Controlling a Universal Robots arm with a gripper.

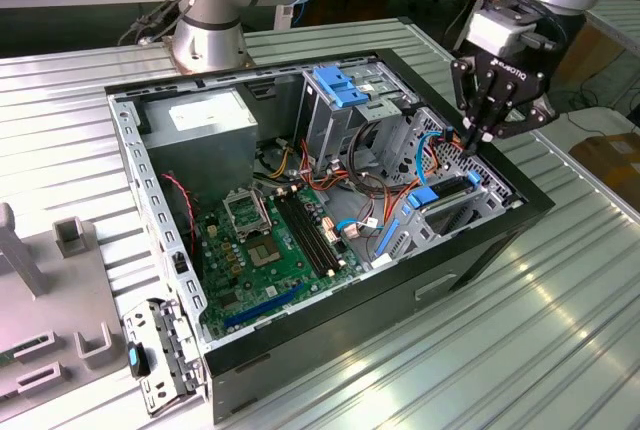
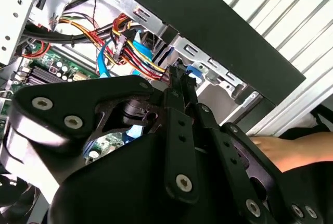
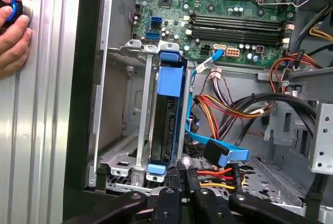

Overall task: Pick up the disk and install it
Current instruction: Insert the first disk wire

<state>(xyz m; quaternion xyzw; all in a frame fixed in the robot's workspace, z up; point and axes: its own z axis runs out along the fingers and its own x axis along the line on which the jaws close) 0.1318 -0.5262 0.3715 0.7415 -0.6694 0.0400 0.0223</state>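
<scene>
The disk [image 3: 165, 120] stands on edge inside the lower drive bay, a dark slab clipped in a blue plastic frame [image 3: 171, 75]. In the exterior view the disk [image 1: 441, 193] lies in the cage at the case's front right corner. My gripper [image 1: 470, 140] hangs just above that cage, fingers pointing down and closed on something thin, most likely a cable. In the first wrist view the gripper [image 3: 182, 174] sits right beside the disk's near blue end tab [image 3: 156, 169]; whether they touch is not visible. In the second wrist view the fingers [image 2: 177, 81] are closed on something thin over the cage rim.
The open black computer case [image 1: 470, 250] holds a green motherboard [image 1: 280, 250], a grey power-supply box [image 1: 205, 120] and a blue bracket [image 1: 338, 85]. Loose coloured cables [image 3: 229, 107] run beside the bay. A hand [image 3: 13, 31] rests on a blue button outside the case.
</scene>
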